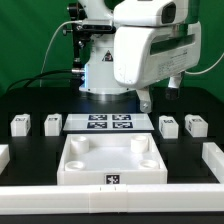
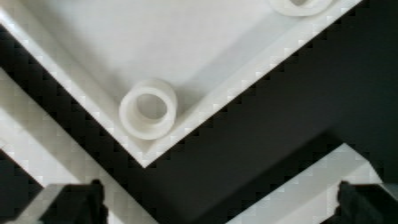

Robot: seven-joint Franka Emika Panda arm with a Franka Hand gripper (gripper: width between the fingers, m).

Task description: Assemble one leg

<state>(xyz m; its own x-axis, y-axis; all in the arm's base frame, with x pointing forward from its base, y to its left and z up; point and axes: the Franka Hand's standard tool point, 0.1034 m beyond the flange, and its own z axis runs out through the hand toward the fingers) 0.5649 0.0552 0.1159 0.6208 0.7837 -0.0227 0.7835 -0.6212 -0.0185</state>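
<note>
Several small white legs with tags stand in a row on the black table. Two are at the exterior view's left (image 1: 19,125) (image 1: 51,123) and two at its right (image 1: 169,126) (image 1: 196,126). The large white tray-like part (image 1: 72,168) lies in front of them. My gripper (image 1: 148,99) hangs above the table in front of the row, apart from every leg. In the wrist view the gripper (image 2: 224,205) is open and empty, with one dark fingertip (image 2: 71,205) at each side. A corner of the tray-like part (image 2: 231,50) with a round socket (image 2: 146,108) lies below it. No leg shows in the wrist view.
The marker board (image 1: 110,123) lies between the two pairs of legs. White rails border the table at the front (image 1: 60,195) and at the right (image 1: 213,155). A white strip (image 2: 329,175) crosses the wrist view. The robot's base and cables stand behind.
</note>
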